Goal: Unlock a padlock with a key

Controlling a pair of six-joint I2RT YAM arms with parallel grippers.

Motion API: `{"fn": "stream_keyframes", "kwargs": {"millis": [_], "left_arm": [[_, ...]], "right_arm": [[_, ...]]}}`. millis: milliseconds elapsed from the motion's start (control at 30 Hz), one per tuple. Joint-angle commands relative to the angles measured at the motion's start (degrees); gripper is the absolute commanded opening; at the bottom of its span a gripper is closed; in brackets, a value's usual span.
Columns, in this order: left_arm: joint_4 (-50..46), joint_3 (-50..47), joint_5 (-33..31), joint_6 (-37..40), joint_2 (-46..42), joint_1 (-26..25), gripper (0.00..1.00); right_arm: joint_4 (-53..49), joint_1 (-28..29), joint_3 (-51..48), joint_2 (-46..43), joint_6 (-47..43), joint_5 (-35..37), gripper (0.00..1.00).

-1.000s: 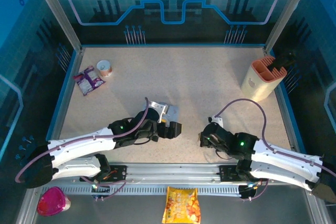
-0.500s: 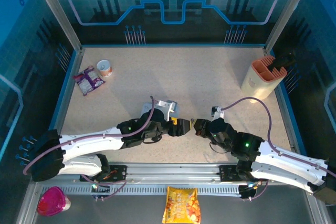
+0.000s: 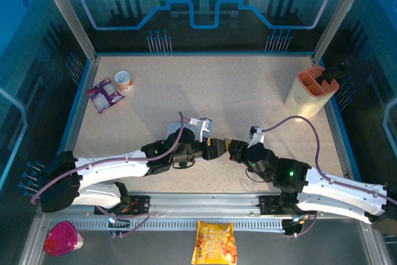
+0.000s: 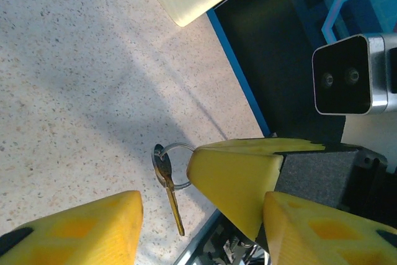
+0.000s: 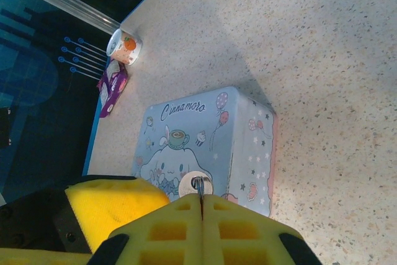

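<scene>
Two grippers face each other nose to nose close to the middle of the table's (image 3: 248, 91) near edge. The right gripper (image 3: 233, 149) is clenched on a thin wire ring (image 4: 180, 148), and the key (image 4: 172, 197) dangles from it, seemingly clear of the tabletop, between the left gripper's (image 3: 215, 149) yellow fingers (image 4: 80, 228). Those fingers stand apart with nothing clasped. A cartoon-printed tin (image 5: 205, 134) sits just beyond the left gripper, toward the table's far edge.

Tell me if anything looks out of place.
The orange snack bag lies off the speckled table, past its near edge. The small metal key dangles by its ring from the shut right gripper.
</scene>
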Motion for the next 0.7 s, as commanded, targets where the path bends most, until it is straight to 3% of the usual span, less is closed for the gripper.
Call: {"fn": "stream_keyframes", "kwargs": {"millis": [0,200,667], "left_arm": [[0.1,1.2,1.2,-0.2,1.7,-0.3,0.51],[-2.4,1.1,-0.2,-0.9,1.4,-0.3,0.51],[3.5,-4.1,-1.4,-6.3,-3.1,1.0,0.52]], "right_arm": [[3.7,1.6,1.2,-1.0,0.5,2.7,0.0],[3.7,1.9,1.1,-1.6,0.4,3.8,0.0],[3.7,2.1,0.6,-1.9,1.0,4.4,0.0]]}}
